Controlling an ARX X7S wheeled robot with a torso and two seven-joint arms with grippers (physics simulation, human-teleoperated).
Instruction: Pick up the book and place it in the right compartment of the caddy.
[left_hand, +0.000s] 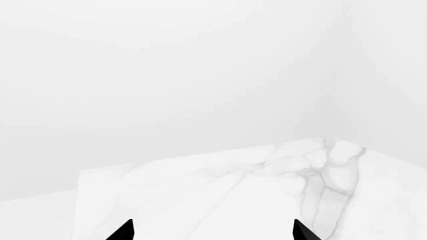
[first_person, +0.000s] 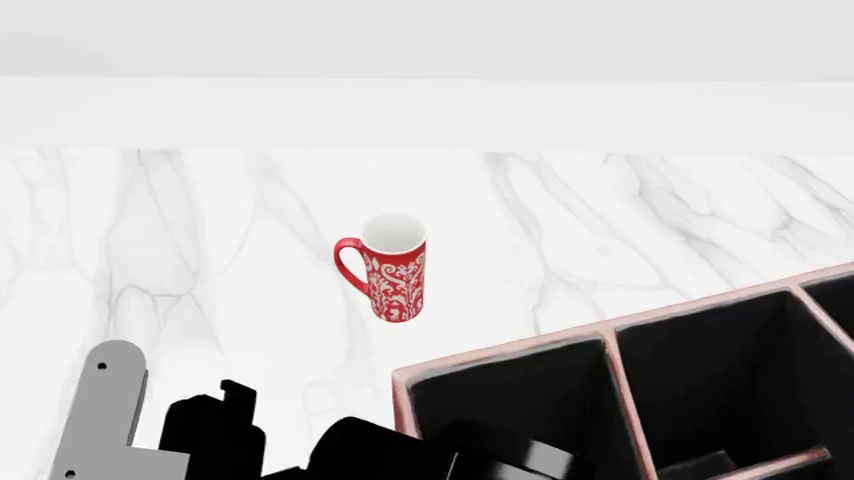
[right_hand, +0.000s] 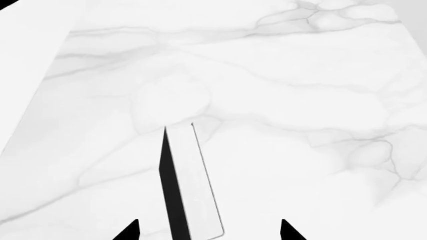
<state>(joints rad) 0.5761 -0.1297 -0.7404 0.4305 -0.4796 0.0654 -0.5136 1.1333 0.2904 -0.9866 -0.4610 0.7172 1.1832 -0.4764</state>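
The book (right_hand: 190, 190) shows only in the right wrist view. It stands on edge on the marble, with a black cover and white page edges. My right gripper (right_hand: 210, 231) is open, one black fingertip (right_hand: 131, 231) on each side of the book, both apart from it. My left gripper (left_hand: 213, 231) is open and empty over bare marble. The caddy (first_person: 507, 350) fills the lower right of the head view: reddish-brown, pale pink rim, black inside, with dividers. The book is out of sight in the head view.
A tall red-and-white patterned mug (first_person: 387, 265) stands upright on the marble table (first_person: 641, 230), behind the caddy's left end. A white wall runs along the table's far edge. Grey and black parts of my left arm (first_person: 147, 430) sit at the lower left.
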